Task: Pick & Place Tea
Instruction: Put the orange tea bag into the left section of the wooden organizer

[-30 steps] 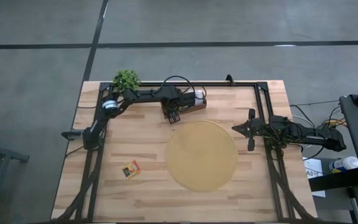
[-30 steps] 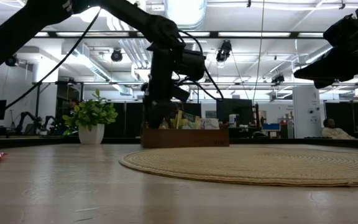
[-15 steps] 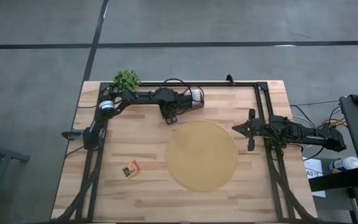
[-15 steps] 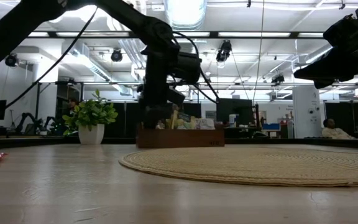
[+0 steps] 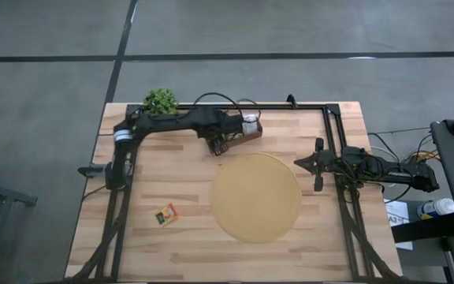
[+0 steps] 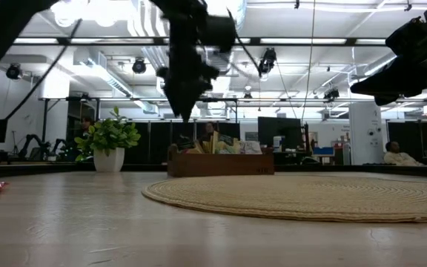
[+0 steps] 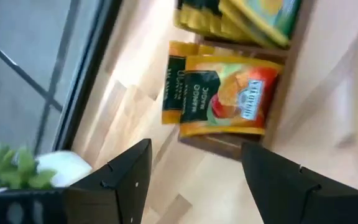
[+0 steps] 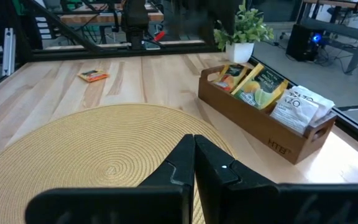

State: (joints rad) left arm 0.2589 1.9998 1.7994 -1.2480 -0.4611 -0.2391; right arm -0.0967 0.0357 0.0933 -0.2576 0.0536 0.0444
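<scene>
Item 1: your left gripper (image 7: 194, 171), dark, two-fingered. Its fingers (image 7: 126, 177) stand wide apart with nothing between them. You have it hanging above the left end of the brown wooden three-slot tray (image 5: 247, 132) at the far side of the table, clear of the tray's contents.

Item 2: tea sachets in that tray. Directly past the parted fingers stands an orange-red and yellow paper sachet with a dark green label (image 7: 225, 93), upright in the end slot, with more yellow-green sachets (image 7: 253, 18) in the next slot, cut off by the picture's edge. From the right wrist view you can also see white sachets (image 8: 300, 106) in the slot at the other end.

Item 3: one loose orange-red sachet (image 5: 165, 214), flat on the pale wooden table (image 5: 187, 244), well apart from the tray, near the left front.

Item 4: large round tan woven mat (image 5: 256, 197), bare, just in front of the tray.

Item 5: your right gripper (image 5: 299, 163), fingers pressed together on nothing, waiting at the mat's right edge.

Item 6: small green potted plant (image 5: 161, 100), far left corner.

Hard to make out: in the high view the left arm covers much of the tray, so you cannot count the sachets.
</scene>
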